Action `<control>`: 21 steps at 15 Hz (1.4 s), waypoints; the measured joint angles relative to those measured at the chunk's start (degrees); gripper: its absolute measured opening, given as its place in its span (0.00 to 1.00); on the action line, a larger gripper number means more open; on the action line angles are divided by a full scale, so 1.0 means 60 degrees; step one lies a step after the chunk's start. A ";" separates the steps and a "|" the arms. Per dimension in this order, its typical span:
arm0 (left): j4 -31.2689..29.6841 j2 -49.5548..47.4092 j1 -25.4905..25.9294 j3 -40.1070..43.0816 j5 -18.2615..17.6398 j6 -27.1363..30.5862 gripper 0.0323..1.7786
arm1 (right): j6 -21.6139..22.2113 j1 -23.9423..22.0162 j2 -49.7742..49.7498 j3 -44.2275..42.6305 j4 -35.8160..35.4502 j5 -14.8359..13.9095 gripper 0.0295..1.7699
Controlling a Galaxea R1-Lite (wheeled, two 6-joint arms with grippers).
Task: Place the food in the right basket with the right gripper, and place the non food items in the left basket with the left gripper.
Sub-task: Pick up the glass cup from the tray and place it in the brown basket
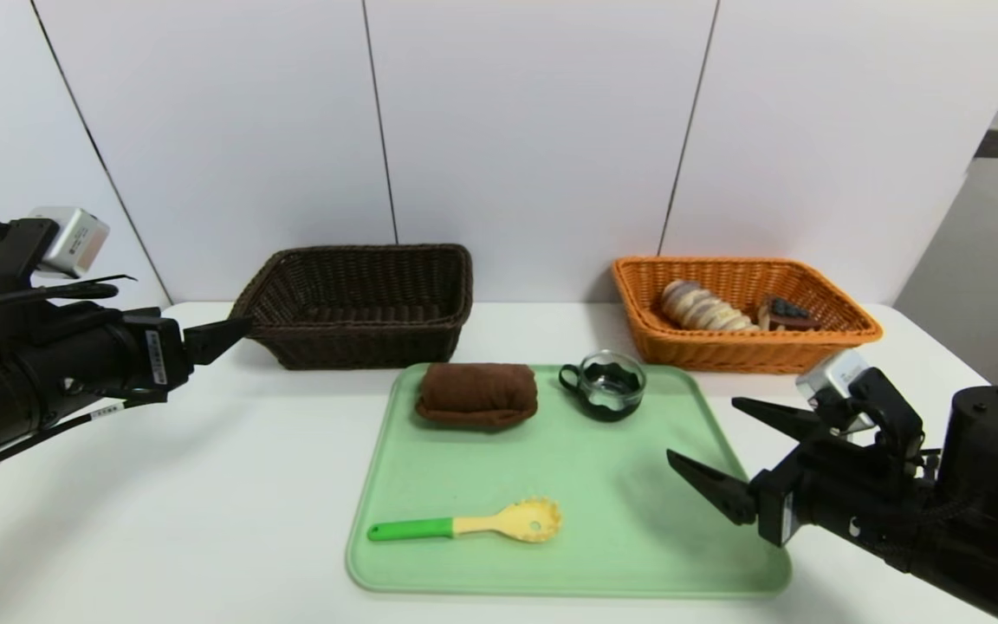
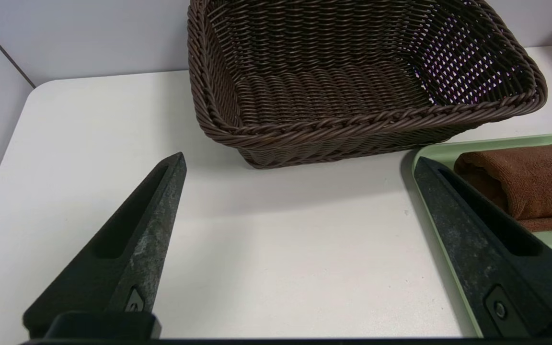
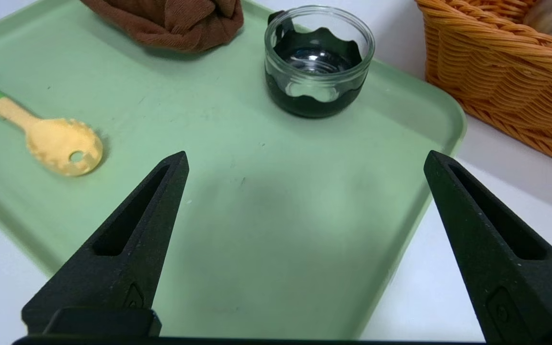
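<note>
On the green tray [image 1: 638, 537] lie a folded brown cloth [image 1: 476, 394] [image 2: 534, 187], a glass cup with a black sleeve [image 1: 605, 385] [image 3: 319, 62] and a yellow spoon with a green handle [image 1: 482, 523] [image 3: 60, 148]. The dark brown left basket [image 1: 359, 305] [image 2: 352, 81] holds nothing. The orange right basket [image 1: 742, 314] [image 3: 496, 81] holds a swirled bread roll [image 1: 700, 306] and a dark cake piece [image 1: 783, 314]. My left gripper [image 1: 222, 334] [image 2: 300, 163] hovers open at the table's left, before the brown basket. My right gripper [image 1: 716, 442] [image 3: 304, 160] hangs open over the tray's right edge, holding nothing.
A white wall rises right behind both baskets. Bare white table [image 1: 204, 503] stretches left of the tray, with a narrower strip to its right. The tray's near right part [image 3: 266, 230] carries nothing.
</note>
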 joint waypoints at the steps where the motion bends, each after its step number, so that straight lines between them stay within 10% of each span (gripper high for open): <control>1: 0.0000 0.0000 0.0004 0.0004 0.0000 -0.0002 0.95 | 0.0047 0.0008 0.0526 0.0089 -0.0892 0.0002 0.96; 5: 0.0000 0.0024 0.0041 0.0024 0.0004 -0.0028 0.95 | 0.0349 0.0087 0.2310 0.0331 -0.3472 -0.0004 0.96; 21: 0.0004 0.0199 0.0120 0.0037 -0.0004 -0.0221 0.95 | 0.0433 -0.0211 0.5148 -0.2085 -0.3570 -0.0030 0.96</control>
